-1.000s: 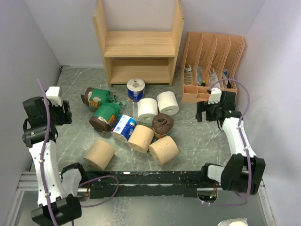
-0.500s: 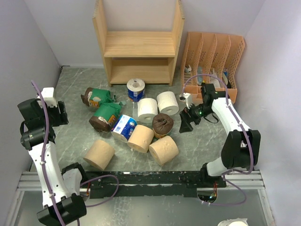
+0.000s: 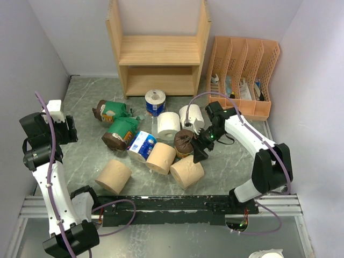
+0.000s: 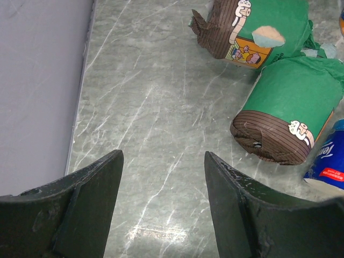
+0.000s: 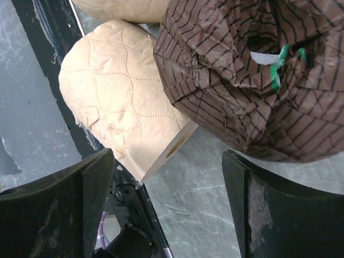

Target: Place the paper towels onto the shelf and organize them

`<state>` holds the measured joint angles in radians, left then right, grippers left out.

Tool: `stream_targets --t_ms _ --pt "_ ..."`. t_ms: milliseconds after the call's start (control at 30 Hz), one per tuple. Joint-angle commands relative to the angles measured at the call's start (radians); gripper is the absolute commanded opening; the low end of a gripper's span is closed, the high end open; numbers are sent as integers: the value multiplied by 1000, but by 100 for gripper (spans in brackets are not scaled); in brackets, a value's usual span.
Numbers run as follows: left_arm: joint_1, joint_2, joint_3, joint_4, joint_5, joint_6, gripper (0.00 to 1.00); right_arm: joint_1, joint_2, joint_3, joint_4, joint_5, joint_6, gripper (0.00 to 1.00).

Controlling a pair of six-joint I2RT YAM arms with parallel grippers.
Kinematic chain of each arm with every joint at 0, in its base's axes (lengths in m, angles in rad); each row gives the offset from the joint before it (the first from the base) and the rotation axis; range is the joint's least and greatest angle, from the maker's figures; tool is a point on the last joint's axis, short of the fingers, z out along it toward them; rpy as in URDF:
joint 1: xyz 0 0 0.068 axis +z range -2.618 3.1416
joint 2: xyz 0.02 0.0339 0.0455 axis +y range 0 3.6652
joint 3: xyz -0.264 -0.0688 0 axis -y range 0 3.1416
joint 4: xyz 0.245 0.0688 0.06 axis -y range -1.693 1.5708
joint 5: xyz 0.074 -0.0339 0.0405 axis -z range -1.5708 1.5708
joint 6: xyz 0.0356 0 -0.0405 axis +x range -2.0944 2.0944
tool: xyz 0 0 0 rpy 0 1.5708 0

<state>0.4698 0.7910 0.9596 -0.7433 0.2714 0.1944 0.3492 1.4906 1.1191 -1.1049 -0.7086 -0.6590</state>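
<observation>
The paper towels lie in a loose cluster on the marble floor in front of the empty wooden shelf (image 3: 159, 51). Among them are a dark brown roll (image 3: 184, 141), white rolls (image 3: 168, 124), tan rolls (image 3: 186, 171), green-wrapped rolls (image 3: 121, 133) and blue-and-white rolls (image 3: 155, 102). My right gripper (image 3: 200, 148) is open just right of the dark brown roll. In the right wrist view the right gripper (image 5: 169, 161) holds nothing, with the brown roll (image 5: 252, 80) and a tan roll (image 5: 118, 102) just ahead. My left gripper (image 3: 68, 131) is open over bare floor at the far left; the left wrist view shows it (image 4: 164, 156) short of two green rolls (image 4: 293, 107).
A peach slotted file organizer (image 3: 242, 75) stands right of the shelf. A black rail (image 3: 161, 203) runs along the near edge, close to the tan rolls. Grey walls close in on both sides, the left one (image 4: 37, 80) near my left gripper.
My right arm has swung left from the file organizer to the dark brown roll, its jaws narrowing a little. The left arm has barely shifted.
</observation>
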Motion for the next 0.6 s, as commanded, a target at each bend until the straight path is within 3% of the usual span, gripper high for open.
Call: stream_targets --t_ms 0,100,233,467,533,567 --pt "12 -6 -1 27 27 8 73 34 40 -1 16 23 27 80" --pt "11 -6 -1 28 28 8 73 56 53 -3 17 14 26 75" --pt "11 -6 -3 31 24 8 73 88 95 10 -28 -15 4 60" --pt "10 -7 -4 32 23 8 73 109 113 51 -105 -61 -53 18" --pt "11 -7 -5 33 24 8 73 109 124 67 -135 -80 -76 0" --pt "10 -7 -5 33 23 8 73 109 127 76 -148 -88 -84 0"
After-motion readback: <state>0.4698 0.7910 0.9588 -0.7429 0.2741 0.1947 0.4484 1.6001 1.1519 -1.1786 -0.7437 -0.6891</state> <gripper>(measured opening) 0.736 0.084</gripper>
